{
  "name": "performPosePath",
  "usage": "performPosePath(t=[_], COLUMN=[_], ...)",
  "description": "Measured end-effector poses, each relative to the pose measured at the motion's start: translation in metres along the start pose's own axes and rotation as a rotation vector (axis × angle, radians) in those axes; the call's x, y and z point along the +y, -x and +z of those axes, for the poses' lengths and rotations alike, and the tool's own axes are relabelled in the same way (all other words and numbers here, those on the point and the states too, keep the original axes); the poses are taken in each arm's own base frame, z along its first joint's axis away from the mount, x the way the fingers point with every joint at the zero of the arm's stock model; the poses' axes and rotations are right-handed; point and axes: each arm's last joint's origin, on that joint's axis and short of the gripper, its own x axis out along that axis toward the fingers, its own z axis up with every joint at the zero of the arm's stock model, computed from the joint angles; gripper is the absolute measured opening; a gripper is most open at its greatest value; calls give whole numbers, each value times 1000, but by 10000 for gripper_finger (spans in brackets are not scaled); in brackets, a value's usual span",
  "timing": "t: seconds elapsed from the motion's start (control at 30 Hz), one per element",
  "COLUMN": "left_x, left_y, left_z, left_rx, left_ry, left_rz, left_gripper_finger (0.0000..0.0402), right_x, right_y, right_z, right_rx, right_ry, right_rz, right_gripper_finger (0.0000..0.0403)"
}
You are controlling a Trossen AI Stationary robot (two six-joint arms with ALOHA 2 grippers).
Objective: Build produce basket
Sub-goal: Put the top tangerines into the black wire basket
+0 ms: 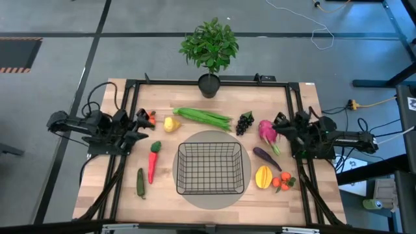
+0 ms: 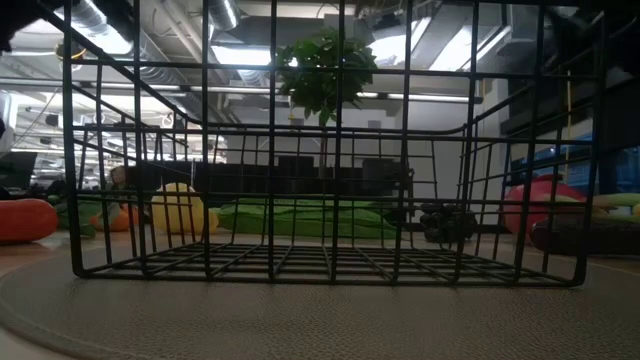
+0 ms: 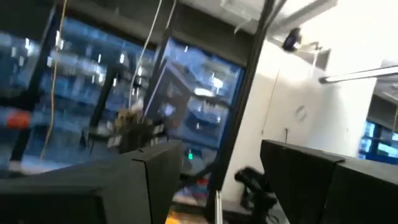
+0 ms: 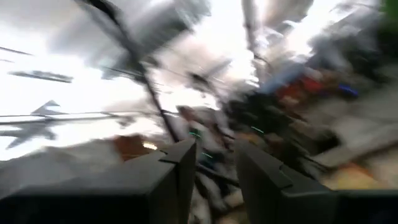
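Basket [image 1: 210, 168] empty, centred on the round grey mat [image 1: 242, 192]; produce ringed around it. Left gripper [image 3: 205, 180] half open, holding nothing. Right gripper [image 4: 216, 168] narrow, holding nothing, close by the dragon fruit [image 1: 266, 132]. Risk: it nudges the dragon fruit into the neighbouring grapes [image 1: 244, 122].

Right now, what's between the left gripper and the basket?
In the high view, the red chili lies between the left gripper and the basket; the cucumber sits nearer the table's front, off that line.
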Motion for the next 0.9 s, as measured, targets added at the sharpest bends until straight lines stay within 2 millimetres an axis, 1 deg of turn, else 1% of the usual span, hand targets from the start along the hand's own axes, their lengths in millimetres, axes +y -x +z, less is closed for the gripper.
performPosePath(t=[0.1,0.17,0.23,0.3,0.37,0.43,0.53,0.6,0.7,0.8,0.9], left_x=[-6,-8,-10,-9,-8,-7,-6,-6,-3,1,6], left_y=[-14,-24,-34,-42,-48,-54,-61,-64,-66,-62,-54], left_z=[17,26,35,43,47,49,48,46,40,33,23], left_rx=[65,146,243,330,415,495,589,627,647,666,715], left_ry=[-21,-48,-74,-106,-148,-187,-218,-226,-174,-84,-27], left_rz=[19,90,201,336,462,547,593,604,666,788,942], left_gripper_finger=[210,209,207,207,206,206,206,206,206,206,206], right_x=[12,20,27,32,34,34,29,27,23,19,15], right_y=[0,-2,-6,-11,-16,-20,-25,-29,-32,-34,-39], right_z=[11,20,30,37,44,48,48,49,47,46,46], right_rx=[-94,-109,-70,8,108,212,348,423,545,633,679], right_ry=[62,115,155,174,173,145,83,55,-2,-32,-10], right_rz=[120,157,154,100,-5,-142,-372,-494,-674,-870,-1033], right_gripper_finger=[110,110,110,110,110,110,110,110,110,110,110])
